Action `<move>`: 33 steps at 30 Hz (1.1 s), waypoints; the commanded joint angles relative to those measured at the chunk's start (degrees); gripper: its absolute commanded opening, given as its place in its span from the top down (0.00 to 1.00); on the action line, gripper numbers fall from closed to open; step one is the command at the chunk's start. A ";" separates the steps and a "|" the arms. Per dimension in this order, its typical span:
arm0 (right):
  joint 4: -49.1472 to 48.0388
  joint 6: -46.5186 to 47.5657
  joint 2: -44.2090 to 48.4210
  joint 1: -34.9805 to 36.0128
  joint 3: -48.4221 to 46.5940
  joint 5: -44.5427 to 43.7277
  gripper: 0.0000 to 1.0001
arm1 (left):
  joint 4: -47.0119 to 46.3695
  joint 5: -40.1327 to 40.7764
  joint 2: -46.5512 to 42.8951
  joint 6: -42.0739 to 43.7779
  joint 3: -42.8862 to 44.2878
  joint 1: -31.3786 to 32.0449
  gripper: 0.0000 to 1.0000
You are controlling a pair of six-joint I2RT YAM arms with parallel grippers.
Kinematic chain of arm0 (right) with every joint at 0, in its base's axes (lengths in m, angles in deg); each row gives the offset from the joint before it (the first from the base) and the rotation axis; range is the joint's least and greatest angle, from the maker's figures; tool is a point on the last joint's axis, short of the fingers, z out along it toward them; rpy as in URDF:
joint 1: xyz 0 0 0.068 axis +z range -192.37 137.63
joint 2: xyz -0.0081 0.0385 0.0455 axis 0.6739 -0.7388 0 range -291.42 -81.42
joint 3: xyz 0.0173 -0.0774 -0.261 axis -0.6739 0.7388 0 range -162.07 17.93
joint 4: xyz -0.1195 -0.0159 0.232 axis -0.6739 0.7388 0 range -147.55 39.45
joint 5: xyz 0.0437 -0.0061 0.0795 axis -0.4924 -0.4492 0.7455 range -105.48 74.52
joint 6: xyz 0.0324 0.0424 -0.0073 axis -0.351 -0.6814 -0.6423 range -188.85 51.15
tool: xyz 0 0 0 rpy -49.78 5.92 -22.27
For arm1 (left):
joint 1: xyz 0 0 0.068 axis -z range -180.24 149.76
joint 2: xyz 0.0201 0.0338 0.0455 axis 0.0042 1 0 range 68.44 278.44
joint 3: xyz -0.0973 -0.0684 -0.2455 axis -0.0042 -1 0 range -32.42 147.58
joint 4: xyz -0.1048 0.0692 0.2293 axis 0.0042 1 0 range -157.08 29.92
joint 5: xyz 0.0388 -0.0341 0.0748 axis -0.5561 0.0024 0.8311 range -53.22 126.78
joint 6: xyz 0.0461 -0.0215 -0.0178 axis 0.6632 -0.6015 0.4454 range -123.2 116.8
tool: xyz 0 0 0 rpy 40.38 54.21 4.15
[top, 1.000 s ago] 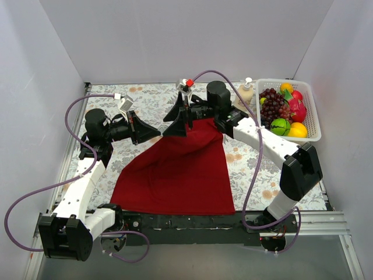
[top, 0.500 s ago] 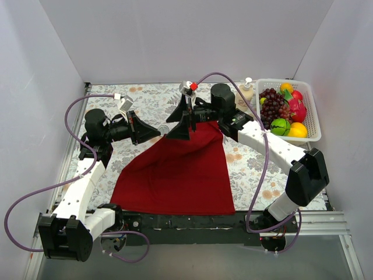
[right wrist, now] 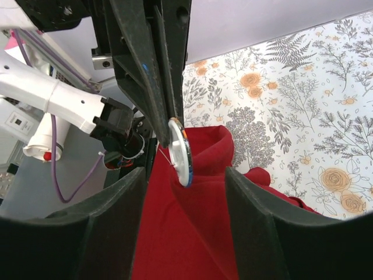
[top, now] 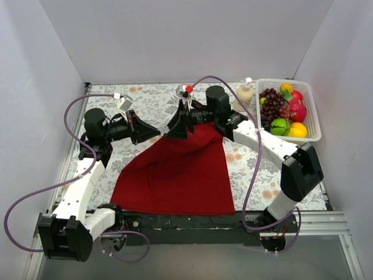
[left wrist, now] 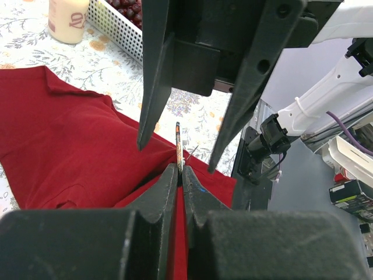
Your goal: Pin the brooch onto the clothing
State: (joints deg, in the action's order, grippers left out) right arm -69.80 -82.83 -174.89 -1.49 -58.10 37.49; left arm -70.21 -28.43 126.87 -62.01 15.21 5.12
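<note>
The clothing [top: 175,175] lies spread toward me, its far edge bunched upward so cloth meets pin. My left gripper [top: 157,132] is pressed together, pinching the brooch [right wrist: 180,153] on edge at that fold. My right gripper [top: 175,128] stands spread either side of it, likely to work the pin.

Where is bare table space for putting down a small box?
Free: tablecloth at the far edge, left of the bottle; the strip between T-shirt and right arm. Crowded: fruit basket corner, and where the left gripper and right gripper meet.
</note>
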 commanded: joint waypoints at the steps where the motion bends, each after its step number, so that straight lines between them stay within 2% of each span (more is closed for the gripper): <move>1: -3.13 -1.14 -0.57 -0.01 -1.23 1.61 0.40 | -0.03 -1.06 -1.75 0.71 2.37 0.00 1.00; 4: -3.57 -1.40 -0.75 -0.01 -1.58 1.52 0.46 | 0.15 -1.32 -1.66 0.89 2.28 0.08 1.00; 8: -3.39 -1.84 -0.92 -0.01 -2.19 1.61 0.59 | 0.15 -1.32 -1.66 0.97 2.20 0.08 1.00; 19: -4.10 -2.98 -1.54 -0.01 -2.90 1.61 0.61 | 0.41 -1.15 -1.75 1.32 2.02 0.00 1.00; 23: -4.62 -3.60 -1.98 -0.01 -3.25 1.61 0.69 | 0.41 -1.15 -1.66 1.33 2.02 0.00 1.00; 26: -4.71 -3.60 -2.24 -0.01 -3.51 1.61 0.71 | 0.59 -1.06 -1.83 1.33 1.93 0.08 1.00; 29: -4.62 -3.95 -2.42 -0.01 -3.60 1.52 0.77 | 0.68 -1.06 -1.83 1.33 1.93 0.00 1.00; 33: -4.80 -4.30 -2.15 -0.01 -3.60 1.35 0.78 | 0.94 -0.97 -2.10 1.50 2.02 0.00 1.00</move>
State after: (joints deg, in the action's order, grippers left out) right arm -71.70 -86.74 -176.81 -1.49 -58.93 39.16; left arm -69.60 -28.15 126.85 -60.85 15.21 5.10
